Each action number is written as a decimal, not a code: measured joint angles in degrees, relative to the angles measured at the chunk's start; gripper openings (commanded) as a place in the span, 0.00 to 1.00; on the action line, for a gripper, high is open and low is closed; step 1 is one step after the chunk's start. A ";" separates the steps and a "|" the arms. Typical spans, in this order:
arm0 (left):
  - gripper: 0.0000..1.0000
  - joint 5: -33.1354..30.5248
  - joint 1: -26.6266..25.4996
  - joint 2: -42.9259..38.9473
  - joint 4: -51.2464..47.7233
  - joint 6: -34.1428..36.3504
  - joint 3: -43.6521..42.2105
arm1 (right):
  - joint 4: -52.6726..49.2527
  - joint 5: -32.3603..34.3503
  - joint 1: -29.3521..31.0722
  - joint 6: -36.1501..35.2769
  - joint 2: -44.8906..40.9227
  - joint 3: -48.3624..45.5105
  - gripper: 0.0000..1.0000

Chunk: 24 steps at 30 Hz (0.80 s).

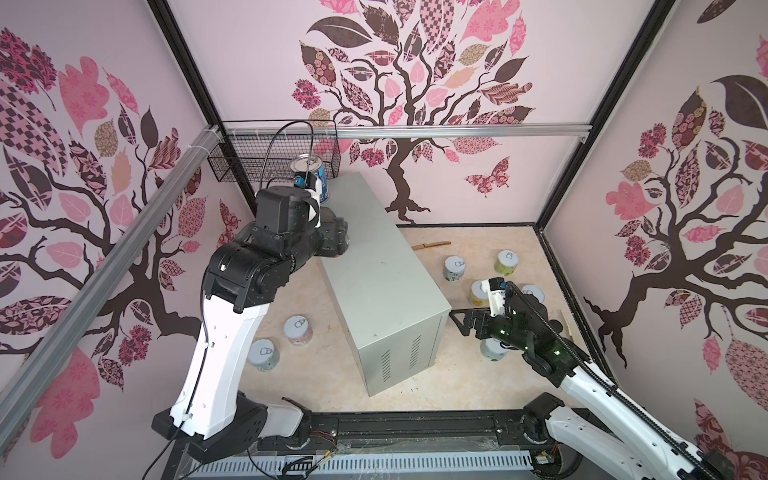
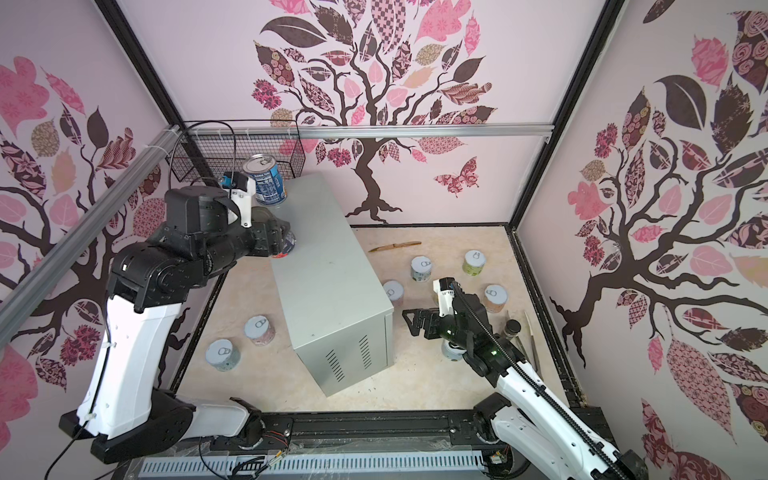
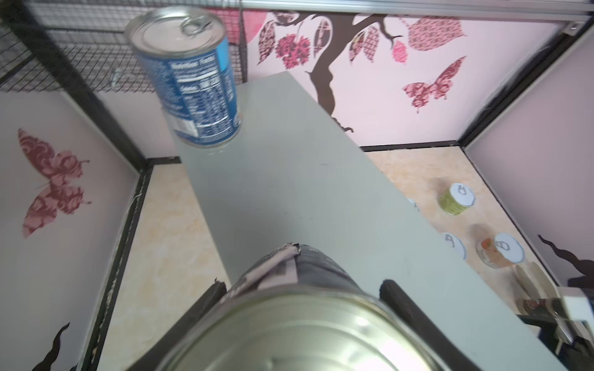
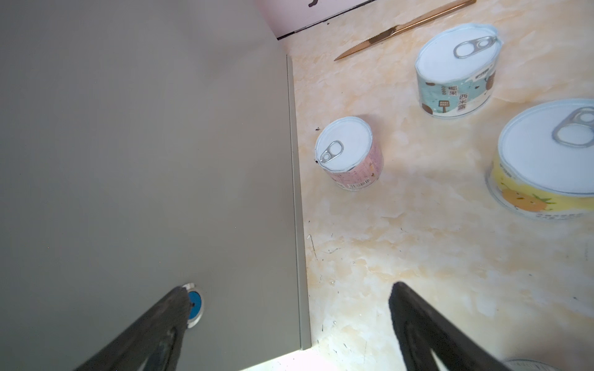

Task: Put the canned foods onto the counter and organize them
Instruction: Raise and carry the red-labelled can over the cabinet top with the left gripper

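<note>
Clamped on the tall dark-labelled tin, the left gripper should set it upright, inboard on the grey metal counter; right gripper gapes empty.

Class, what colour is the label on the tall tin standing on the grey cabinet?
Blue, white print: tall metal-lidded tin; left wrist view.

Grey box counter, flat top. On its far end, blue tin upright. By its left edge, dark tin, gripped. Short white-lidded tins upright on floor, both sides.
</note>
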 measured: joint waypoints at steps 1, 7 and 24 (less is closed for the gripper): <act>0.59 0.00 -0.63 0.90 -0.57 0.24 1.66 | -0.26 0.04 0.00 -0.02 0.00 0.00 1.00; 0.59 0.35 -1.14 6.27 -5.11 1.20 11.47 | -1.75 0.39 0.02 -0.28 -0.15 0.00 1.00; 0.65 3.34 -1.31 19.61 -8.02 1.44 17.40 | -4.63 0.83 0.09 -0.90 -1.84 2.86 1.00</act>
